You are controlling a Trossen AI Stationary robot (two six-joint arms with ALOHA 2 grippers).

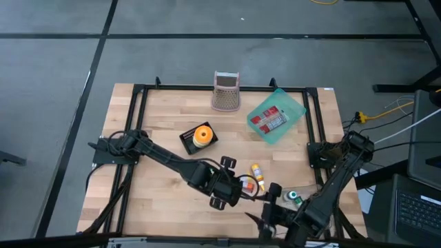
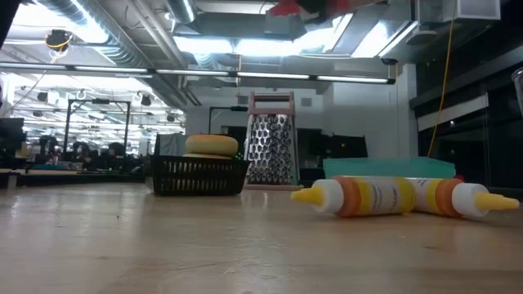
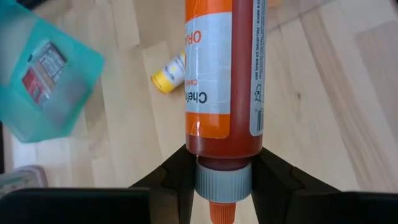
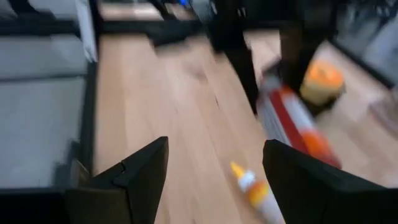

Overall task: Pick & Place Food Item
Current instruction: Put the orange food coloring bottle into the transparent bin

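Note:
My left gripper (image 1: 238, 186) (image 3: 224, 163) is over the table's near middle, shut on a red sauce bottle (image 3: 222, 74) with a white and orange label, a grey cap and an orange nozzle. In the high view the bottle (image 1: 249, 184) shows just right of that gripper. In the right wrist view it (image 4: 298, 127) is blurred. My right gripper (image 1: 270, 219) (image 4: 214, 149) is open near the table's near edge, right of the left one, touching nothing. Two small yellow-capped bottles (image 1: 256, 172) (image 2: 372, 196) lie on their sides on the table. My left gripper pinches the red bottle at its cap end, one finger (image 3: 177, 171) on each side of the grey cap (image 3: 224, 177) and the shoulder above it. The nozzle points back toward the wrist and the body runs out past the fingertips. The bottle is lifted clear of the table, tilted.
A black basket (image 1: 195, 140) (image 2: 198, 174) holding a round orange-yellow item sits at mid table. A metal grater (image 1: 225, 91) (image 2: 270, 149) stands at the far edge. A teal tub sits far right. A black frame rail (image 1: 138, 124) borders the table.

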